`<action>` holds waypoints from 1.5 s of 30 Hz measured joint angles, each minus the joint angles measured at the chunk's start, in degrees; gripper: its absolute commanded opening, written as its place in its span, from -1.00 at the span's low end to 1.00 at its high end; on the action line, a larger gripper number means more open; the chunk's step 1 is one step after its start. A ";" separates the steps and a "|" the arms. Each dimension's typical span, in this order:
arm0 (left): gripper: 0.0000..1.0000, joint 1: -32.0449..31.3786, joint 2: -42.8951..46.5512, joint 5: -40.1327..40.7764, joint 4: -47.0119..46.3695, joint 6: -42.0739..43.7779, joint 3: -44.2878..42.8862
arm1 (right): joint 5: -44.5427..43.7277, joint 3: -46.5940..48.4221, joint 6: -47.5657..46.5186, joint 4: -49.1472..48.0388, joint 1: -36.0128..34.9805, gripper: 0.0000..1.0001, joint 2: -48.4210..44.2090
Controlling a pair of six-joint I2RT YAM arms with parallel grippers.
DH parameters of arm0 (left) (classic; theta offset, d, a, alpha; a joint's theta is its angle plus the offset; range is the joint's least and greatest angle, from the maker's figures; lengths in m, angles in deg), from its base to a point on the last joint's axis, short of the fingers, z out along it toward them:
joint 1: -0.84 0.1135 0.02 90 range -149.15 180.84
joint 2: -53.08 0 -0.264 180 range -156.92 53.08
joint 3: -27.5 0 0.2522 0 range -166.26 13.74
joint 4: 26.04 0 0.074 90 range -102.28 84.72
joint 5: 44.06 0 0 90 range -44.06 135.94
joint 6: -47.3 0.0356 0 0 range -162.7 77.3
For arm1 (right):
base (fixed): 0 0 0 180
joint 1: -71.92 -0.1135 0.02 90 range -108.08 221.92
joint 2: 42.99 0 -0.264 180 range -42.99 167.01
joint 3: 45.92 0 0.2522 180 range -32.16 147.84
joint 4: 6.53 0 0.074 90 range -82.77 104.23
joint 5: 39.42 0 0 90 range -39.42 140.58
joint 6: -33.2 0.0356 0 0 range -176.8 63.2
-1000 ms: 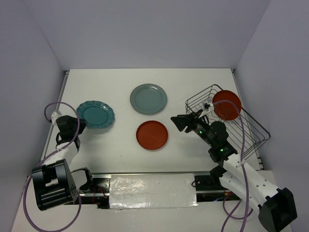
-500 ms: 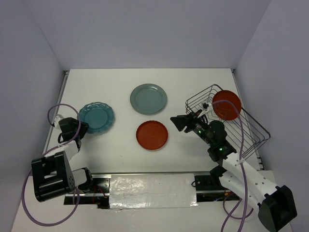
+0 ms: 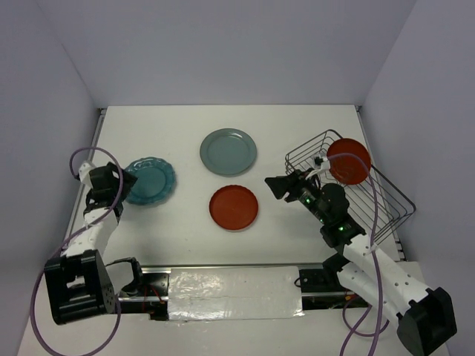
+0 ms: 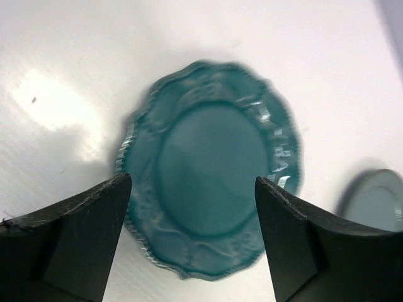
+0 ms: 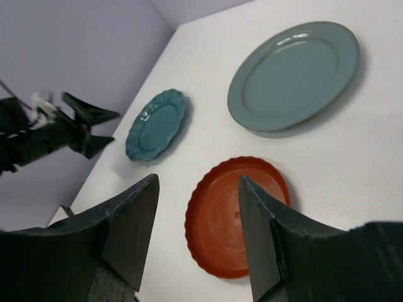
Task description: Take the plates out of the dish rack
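item 1. left gripper: fingers are spread wide and nothing is clamped between them. it is placed at the 9 o'clock rim of the teal plate; contact with that rim cannot be told.

item 2. dark teal scalloped plate: laid flat on the white table, out of the rack. in the left wrist view it is framed between the two dark fingers.

item 3. pale grey-green plate: laid flat on the table, at 2 o'clock from the teal plate and well apart from it.

item 4. red-orange plate: laid flat on the table, at 6 o'clock from the grey-green plate, near it but not touching.

item 5. right gripper: held above the table at 3 o'clock from the flat red-orange plate. its fingers are parted to a middling gap and nothing is held.

item 6. dish rack: dark wire basket, set at the table's 3 o'clock side.

item 7. second red-orange plate: stood on edge and tilted, lodged in the rack's 12 o'clock end.
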 measured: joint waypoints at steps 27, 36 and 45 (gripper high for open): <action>0.67 -71.45 -5.97 17.42 7.93 19.89 -14.16 | -43.12 42.49 -40.52 20.28 24.13 0.04 24.85; 0.65 -71.56 2.21 26.05 4.98 21.53 -9.79 | -29.86 38.75 -47.45 25.99 38.99 0.11 29.51; 0.66 -71.58 12.85 34.29 4.00 21.35 -4.57 | -25.51 42.40 -49.92 30.82 39.39 -0.06 37.22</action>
